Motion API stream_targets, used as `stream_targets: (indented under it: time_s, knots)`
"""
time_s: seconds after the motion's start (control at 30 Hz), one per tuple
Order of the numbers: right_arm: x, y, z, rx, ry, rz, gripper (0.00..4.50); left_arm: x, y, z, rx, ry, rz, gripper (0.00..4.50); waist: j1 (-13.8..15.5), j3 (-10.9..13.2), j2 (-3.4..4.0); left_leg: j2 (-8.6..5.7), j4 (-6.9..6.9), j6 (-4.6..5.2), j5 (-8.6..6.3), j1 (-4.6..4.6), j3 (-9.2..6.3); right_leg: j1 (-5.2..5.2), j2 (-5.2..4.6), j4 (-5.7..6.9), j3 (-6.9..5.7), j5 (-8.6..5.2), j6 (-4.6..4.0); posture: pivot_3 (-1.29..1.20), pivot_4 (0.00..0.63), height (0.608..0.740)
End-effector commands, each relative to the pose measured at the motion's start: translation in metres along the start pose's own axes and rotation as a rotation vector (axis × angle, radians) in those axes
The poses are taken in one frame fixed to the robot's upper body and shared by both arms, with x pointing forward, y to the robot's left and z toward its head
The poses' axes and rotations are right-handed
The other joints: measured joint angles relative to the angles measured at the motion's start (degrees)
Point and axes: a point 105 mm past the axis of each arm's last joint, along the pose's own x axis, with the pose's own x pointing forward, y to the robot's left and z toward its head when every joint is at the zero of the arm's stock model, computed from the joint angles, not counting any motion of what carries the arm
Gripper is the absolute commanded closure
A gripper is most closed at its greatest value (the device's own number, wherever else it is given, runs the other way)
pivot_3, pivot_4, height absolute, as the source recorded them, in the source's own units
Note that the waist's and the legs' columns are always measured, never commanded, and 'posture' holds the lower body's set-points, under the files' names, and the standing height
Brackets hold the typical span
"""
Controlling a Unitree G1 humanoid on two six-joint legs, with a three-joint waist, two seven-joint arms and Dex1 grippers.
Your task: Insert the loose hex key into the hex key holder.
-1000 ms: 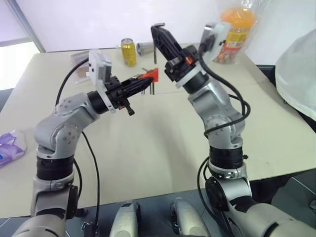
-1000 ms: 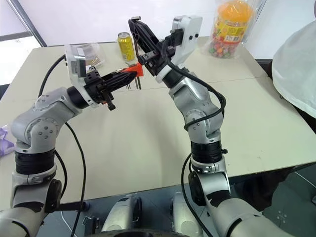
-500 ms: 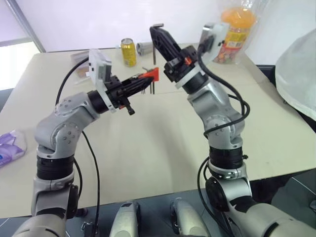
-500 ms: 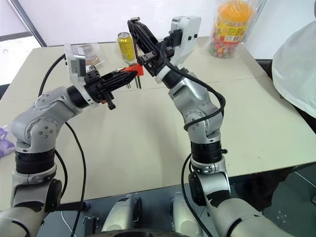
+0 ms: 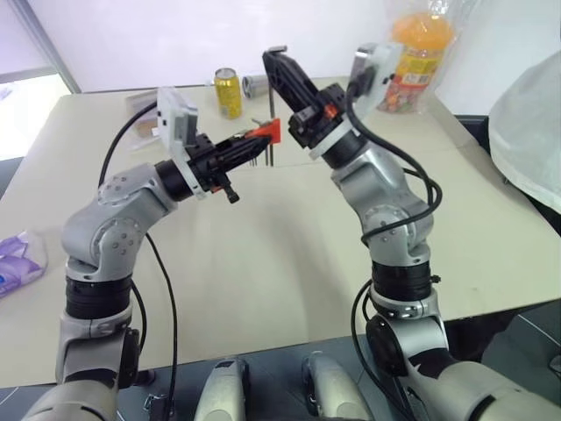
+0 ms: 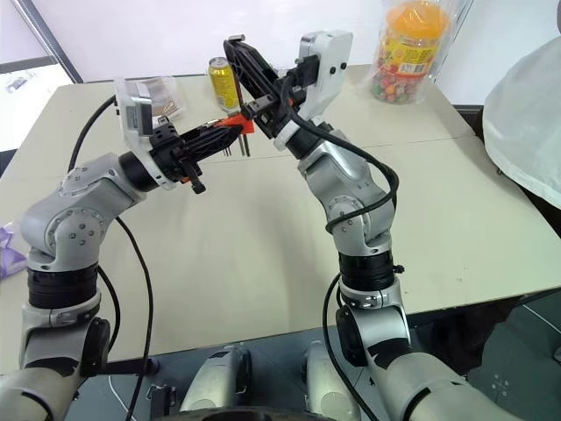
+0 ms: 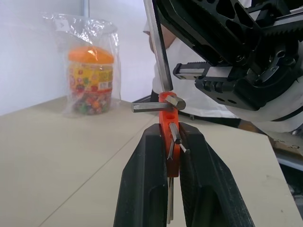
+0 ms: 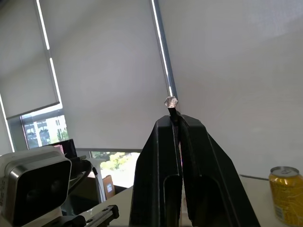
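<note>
Two keys cross in hex key holder (image 7: 168, 137); candy jar (image 7: 90, 78) seemingly full.

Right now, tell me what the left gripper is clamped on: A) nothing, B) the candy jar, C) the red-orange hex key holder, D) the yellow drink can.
C: in the left wrist view the left gripper has its two black fingers shut on the red-orange hex key holder, held up above the table.

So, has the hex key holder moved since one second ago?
No. The hex key holder, gripped by the left gripper, keeps the same place in front of the yellow can.
</note>
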Motion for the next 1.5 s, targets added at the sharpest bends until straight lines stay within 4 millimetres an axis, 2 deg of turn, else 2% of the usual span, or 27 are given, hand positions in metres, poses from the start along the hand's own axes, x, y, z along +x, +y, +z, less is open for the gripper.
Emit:
stream_targets:
  time_s: [0.03,0.9,1.33,1.43,1.5]
  knots:
    - [0.0,0.006,0.013,-0.03,-0.051,0.024,4.46,0.003,-0.003,0.018,0.059,-0.051,-0.013,4.5,0.01,0.0,0.0,0.0,0.0,0.0,0.0,0.0,0.0,0.0,0.0,0.0,0.0,0.0,0.0,0.0,0.15,0.74]
    - [-0.002,-0.003,0.008,-0.064,-0.035,-0.001,4.46,0.003,-0.004,0.022,0.065,-0.063,-0.02,4.5,0.0,0.01,0.0,0.0,-0.03,0.0,0.0,0.0,0.0,0.0,0.0,-0.03,0.0,0.0,0.0,0.0,0.15,0.74]
    - [-0.003,0.001,0.005,-0.069,-0.023,0.016,4.46,0.003,0.0,0.025,0.067,-0.081,0.0,4.5,0.01,0.01,0.0,0.0,-0.03,0.0,0.0,0.0,0.0,0.0,0.0,-0.03,0.0,0.0,0.0,0.0,0.15,0.74]
    - [-0.005,0.004,0.002,-0.082,-0.01,0.034,3.47,0.004,0.001,0.026,0.068,-0.087,0.006,4.5,0.02,0.01,0.0,0.0,-0.03,0.0,0.0,0.0,0.0,0.0,0.0,-0.03,0.0,0.0,0.0,0.0,0.15,0.74]
    - [-0.006,0.004,0.002,-0.091,-0.004,0.036,2.46,0.004,0.001,0.026,0.069,-0.089,0.009,4.5,0.01,0.01,0.0,0.0,-0.03,0.0,0.0,-0.01,0.0,0.0,0.0,-0.04,0.0,0.0,0.0,0.0,0.15,0.74]
